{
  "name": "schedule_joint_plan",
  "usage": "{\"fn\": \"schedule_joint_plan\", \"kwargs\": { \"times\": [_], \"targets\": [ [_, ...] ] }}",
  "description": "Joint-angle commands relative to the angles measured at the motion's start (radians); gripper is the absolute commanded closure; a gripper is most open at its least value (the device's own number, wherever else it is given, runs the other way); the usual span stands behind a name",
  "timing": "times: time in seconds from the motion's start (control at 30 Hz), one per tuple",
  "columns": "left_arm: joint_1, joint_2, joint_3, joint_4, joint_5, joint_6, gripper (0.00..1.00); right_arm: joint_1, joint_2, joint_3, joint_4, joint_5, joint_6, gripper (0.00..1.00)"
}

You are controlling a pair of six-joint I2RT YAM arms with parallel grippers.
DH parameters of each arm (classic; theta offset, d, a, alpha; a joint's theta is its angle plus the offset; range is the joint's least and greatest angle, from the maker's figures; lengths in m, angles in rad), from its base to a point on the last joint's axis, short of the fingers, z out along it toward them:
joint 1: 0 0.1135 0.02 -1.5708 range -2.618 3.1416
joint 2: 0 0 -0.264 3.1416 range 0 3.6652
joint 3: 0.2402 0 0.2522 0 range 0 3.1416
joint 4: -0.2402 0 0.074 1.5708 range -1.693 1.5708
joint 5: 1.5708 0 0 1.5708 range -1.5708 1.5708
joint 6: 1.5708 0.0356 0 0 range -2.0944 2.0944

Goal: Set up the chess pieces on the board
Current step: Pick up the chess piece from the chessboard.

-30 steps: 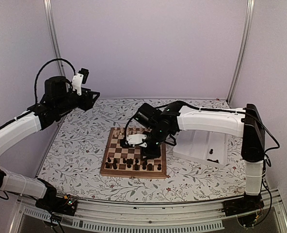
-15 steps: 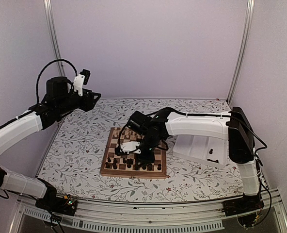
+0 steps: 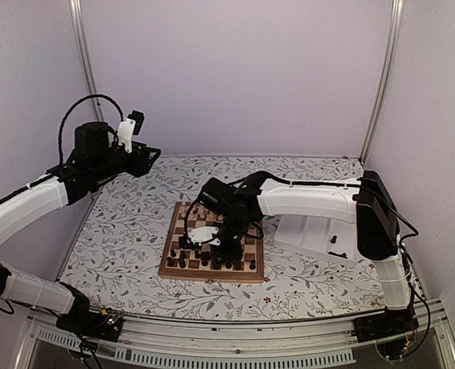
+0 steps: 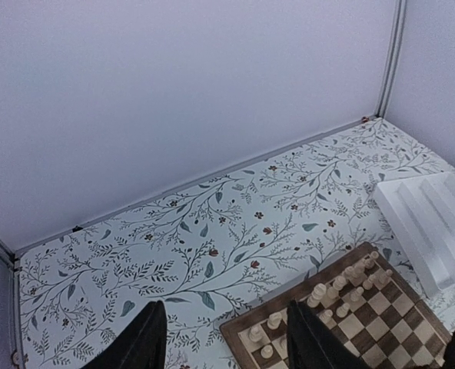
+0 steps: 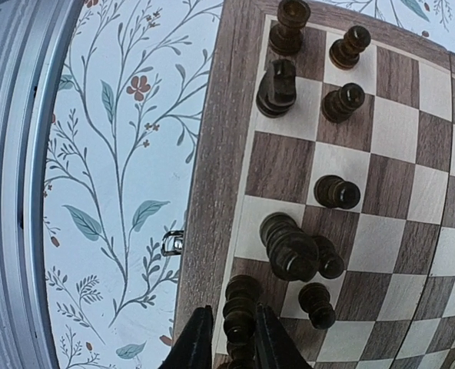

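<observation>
Presently a dark chess piece [image 5: 241, 290] is being pinched by the narrow right claw [image 5: 233, 311] at the edge of the board [image 5: 212, 138]; the left claw [image 4: 224, 342] is being held wide apart.

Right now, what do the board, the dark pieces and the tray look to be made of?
The board: wood, satin finish; grain shows in squares and border. The dark pieces: probably turned wood, stained dark, slightly glossy; highlights on rounded tops. The tray: likely white plastic, matte; moulded ridges, no grain.
</observation>
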Motion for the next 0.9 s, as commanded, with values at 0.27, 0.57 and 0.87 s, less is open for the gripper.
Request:
{"fn": "schedule_joint_plan", "kwargs": {
  "times": [0.27,0.57,0.87],
  "targets": [
    [-0.004,0.010,0.007,0.000,0.017,0.009,0.45,0.010,0.010,0.044,-0.066,-0.027,-0.009,0.95],
    [-0.003,0.011,0.009,0.000,0.021,0.008,0.44,0.057,-0.017,0.162,-0.081,-0.041,-0.005,0.96],
    [-0.004,0.013,0.009,0.000,0.027,0.007,0.44,0.070,0.153,0.405,-0.127,0.020,0.044,0.96]
  ]
}}
